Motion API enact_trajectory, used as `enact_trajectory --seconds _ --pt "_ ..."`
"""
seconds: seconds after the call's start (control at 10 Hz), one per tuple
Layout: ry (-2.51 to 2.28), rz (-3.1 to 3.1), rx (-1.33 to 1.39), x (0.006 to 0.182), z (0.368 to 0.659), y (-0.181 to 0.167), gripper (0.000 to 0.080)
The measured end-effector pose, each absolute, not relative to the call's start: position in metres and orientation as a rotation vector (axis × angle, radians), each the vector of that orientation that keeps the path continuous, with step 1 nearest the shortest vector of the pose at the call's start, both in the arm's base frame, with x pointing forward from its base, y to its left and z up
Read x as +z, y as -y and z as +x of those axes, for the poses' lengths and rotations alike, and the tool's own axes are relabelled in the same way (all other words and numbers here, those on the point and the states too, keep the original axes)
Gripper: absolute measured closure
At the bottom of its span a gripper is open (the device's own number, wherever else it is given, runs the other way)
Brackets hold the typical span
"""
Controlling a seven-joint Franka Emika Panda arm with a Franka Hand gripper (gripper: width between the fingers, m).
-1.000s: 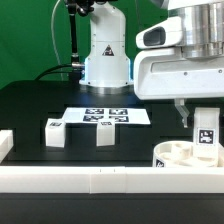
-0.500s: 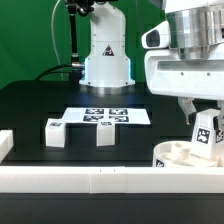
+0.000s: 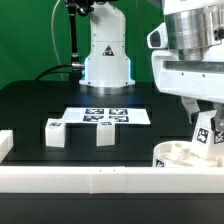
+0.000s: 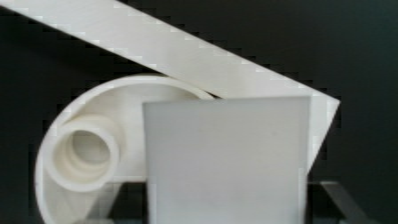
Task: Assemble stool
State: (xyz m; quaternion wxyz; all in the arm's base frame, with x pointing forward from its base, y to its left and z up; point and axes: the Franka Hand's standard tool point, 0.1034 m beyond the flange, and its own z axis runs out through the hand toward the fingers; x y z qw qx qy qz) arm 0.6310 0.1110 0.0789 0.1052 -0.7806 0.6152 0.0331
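While the hand (image 3: 207, 120) hangs at the exterior view's right, its fingers grip the held leg (image 3: 208, 137), a tagged white block. It is slightly tilted over the far edge of the seat disc (image 3: 178, 157), though whether the two touch cannot be told. That seat disc lies on the black tabletop (image 3: 30, 105) just behind the white rail wall (image 3: 90, 181). The second leg (image 3: 54, 132) and the third leg (image 3: 104, 131) stand upright well apart from it, just in front of the marker board (image 3: 105, 115).
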Motion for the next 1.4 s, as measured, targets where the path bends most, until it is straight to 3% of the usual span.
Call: enact_trajectory --seconds 0.6,0.7,0.8,0.9,1.3,1.4 --pt "-2.314 -1.679 0.176 0.077 0.632 -0.119 0.0459" --pt "-2.347 -1.631 0.189 0.077 0.632 -0.120 0.0373" --pt "-2.347 -1.631 0.190 0.077 0.632 -0.121 0.0373" --pt "-2.333 -1.649 0.187 0.077 0.632 -0.121 0.0212" --pt "-2.232 -1.727 0.152 0.097 0.639 -0.121 0.0153" --pt "-2.235 -1.730 0.155 0.095 0.638 -0.122 0.0153"
